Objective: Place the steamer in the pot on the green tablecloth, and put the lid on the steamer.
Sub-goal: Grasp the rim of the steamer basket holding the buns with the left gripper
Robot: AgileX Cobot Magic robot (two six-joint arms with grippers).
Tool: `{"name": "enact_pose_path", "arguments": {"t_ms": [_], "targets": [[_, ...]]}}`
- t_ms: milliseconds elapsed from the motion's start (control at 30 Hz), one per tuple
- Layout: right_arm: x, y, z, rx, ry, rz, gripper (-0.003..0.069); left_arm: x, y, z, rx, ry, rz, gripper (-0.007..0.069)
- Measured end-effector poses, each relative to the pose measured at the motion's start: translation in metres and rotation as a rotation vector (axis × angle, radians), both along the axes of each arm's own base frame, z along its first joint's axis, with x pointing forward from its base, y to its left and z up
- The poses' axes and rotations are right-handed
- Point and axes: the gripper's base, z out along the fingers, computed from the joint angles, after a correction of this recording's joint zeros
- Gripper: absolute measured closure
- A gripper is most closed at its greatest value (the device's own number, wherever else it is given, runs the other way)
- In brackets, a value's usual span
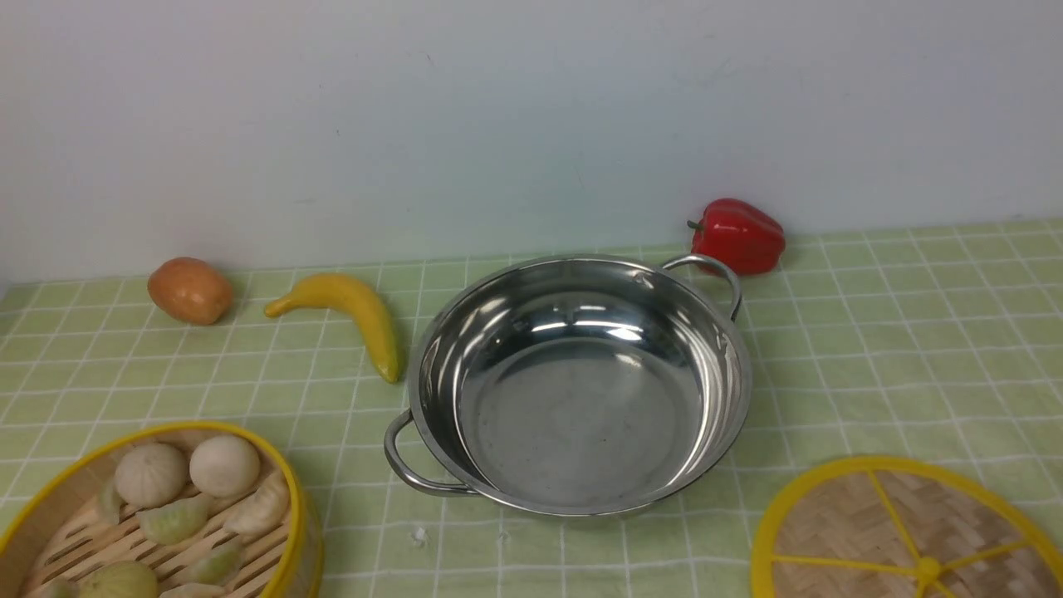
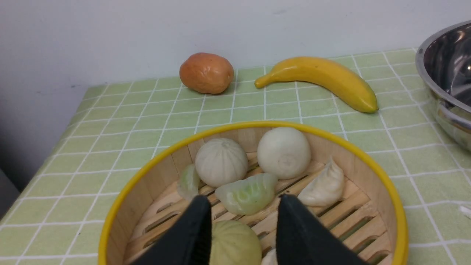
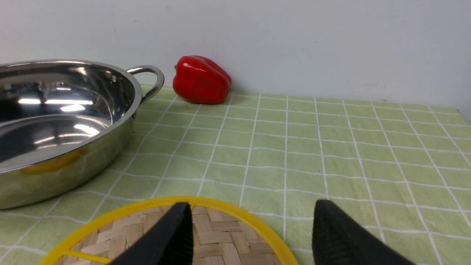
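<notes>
Steamer and lid both wait outside an empty pot

At your far left, the potato-like item (image 1: 191,291) and the banana (image 1: 349,309) lie behind the steamer (image 1: 309,531), which sits on the green tablecloth (image 1: 531,552) with its buns and dumplings inside. Your left pincer (image 2: 243,206) stands partly open over the basket, its tips apart and holding nothing. The steamer is wide and loaded, so if you catch only one side of the rim, it could tip and spill the food. Close on a bun instead of the wall and you lift the wrong thing.

In the middle, the pot (image 1: 581,415) stands open and bare inside. The steamer looks only a little narrower, so an off-centre drop could leave it perched aslant on the metal rim. Carry it too low and it may strike the near-left handle (image 1: 415,473) and shove the pot. The red pepper (image 1: 737,237) is just beside the far-right handle; a pushed pot could knock it.

At your right, the lid (image 1: 847,515) lies flat on the cloth. Your right pincer (image 3: 254,221) is wide open near it, gripping nothing. The rim is thin and low, so a shallow pinch could slip or drag the cloth. Bring the lid over before the steamer is seated level, and it could slide off.
</notes>
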Motion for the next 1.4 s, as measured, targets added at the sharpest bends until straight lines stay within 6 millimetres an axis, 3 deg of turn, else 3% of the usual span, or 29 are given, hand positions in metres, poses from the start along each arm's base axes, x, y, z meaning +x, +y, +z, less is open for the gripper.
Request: {"name": "enact_pose_path", "arguments": {"t_ms": [667,1200,1300,1400], "targets": [[0.000,0.000,0.000,0.000,0.000,0.000,0.0221,0.000,0.000,0.001,-0.011,-0.011,0.001,0.0382],[0.000,0.000,0.000,0.000,0.000,0.000,0.0221,0.003,0.000,0.026,-0.593,-0.330,0.070,0.0382],[0.000,0.000,0.000,0.000,0.000,0.000,0.0221,0.000,-0.003,0.047,-0.580,-0.357,0.031,0.0382],[0.000,0.000,0.000,0.000,0.000,0.000,0.0221,0.005,-0.012,0.079,-0.492,-0.224,-0.056,0.0382]]}}
